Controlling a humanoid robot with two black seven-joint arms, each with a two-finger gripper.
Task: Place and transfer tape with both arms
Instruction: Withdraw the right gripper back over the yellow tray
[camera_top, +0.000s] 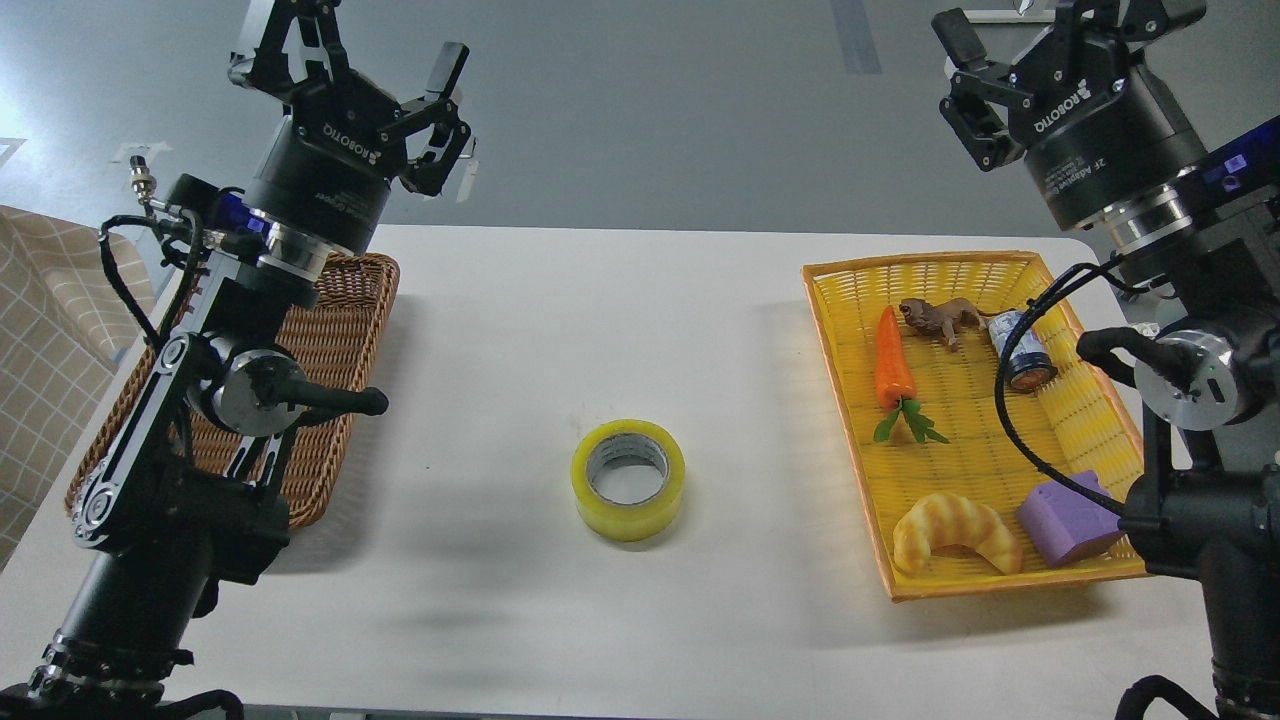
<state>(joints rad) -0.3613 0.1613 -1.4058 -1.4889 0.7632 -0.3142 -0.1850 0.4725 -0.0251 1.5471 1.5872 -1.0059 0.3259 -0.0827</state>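
The tape (628, 480), a yellow translucent roll with a grey-white core, lies flat on the white table (600, 320) near its middle, touched by nothing. My left gripper (355, 55) is raised high at the far left, above the brown basket, open and empty. My right gripper (1040, 30) is raised high at the far right, above the yellow basket, open and empty, its upper finger partly cut off by the top edge. Both grippers are far from the tape.
A brown wicker basket (340, 330) sits at the left, partly behind my left arm. A yellow basket (850, 420) at the right holds a carrot (893, 365), a toy animal (940, 318), a can (1020, 350), a croissant (955, 530) and a purple block (1070, 520).
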